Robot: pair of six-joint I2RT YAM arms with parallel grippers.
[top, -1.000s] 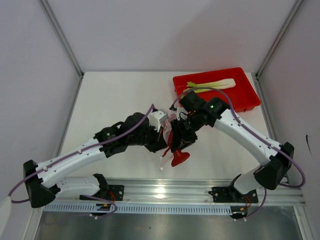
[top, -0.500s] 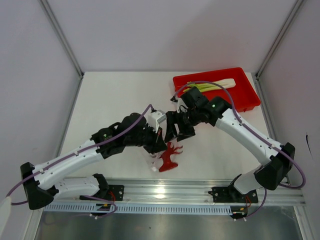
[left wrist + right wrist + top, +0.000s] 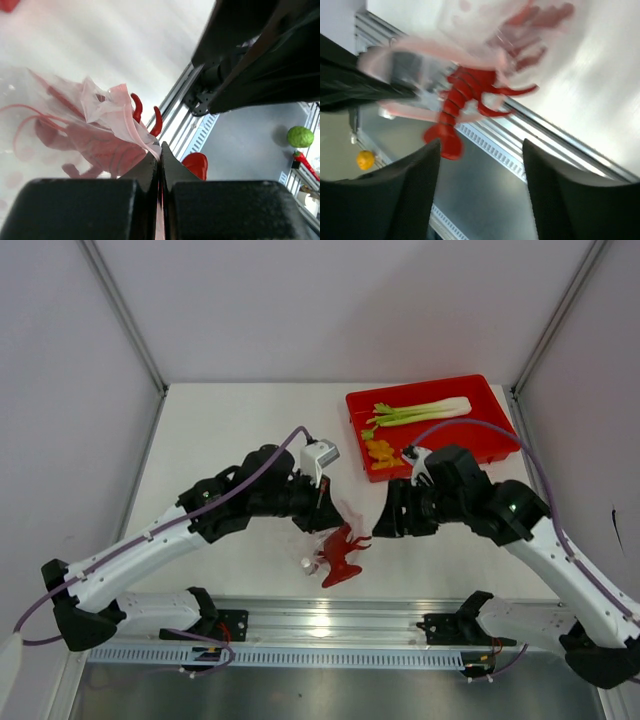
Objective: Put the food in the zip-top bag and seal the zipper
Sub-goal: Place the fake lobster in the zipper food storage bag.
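My left gripper (image 3: 327, 519) (image 3: 160, 150) is shut on the pinkish rim of the clear zip-top bag (image 3: 312, 544) (image 3: 75, 120), lifting it near the table's front edge. The zipper (image 3: 131, 131) runs along that rim. A dark red spiky piece of food (image 3: 340, 556) (image 3: 102, 152) (image 3: 464, 92) lies partly in the bag, its fan tail (image 3: 196, 164) poking past the rim. My right gripper (image 3: 386, 523) (image 3: 481, 146) hangs open just right of it, holding nothing. The pale-green stalk (image 3: 422, 412) and the yellow-orange pieces (image 3: 380, 452) lie in the red tray (image 3: 490, 445).
The red tray sits at the back right of the white table. A metal rail (image 3: 330, 618) (image 3: 555, 145) runs along the near edge, right under the bag. White walls and frame posts close in the sides and back.
My right gripper opened, let go of the red piece and pulled back to the right. The red piece now rests in the bag's mouth. The left gripper kept its hold on the rim.
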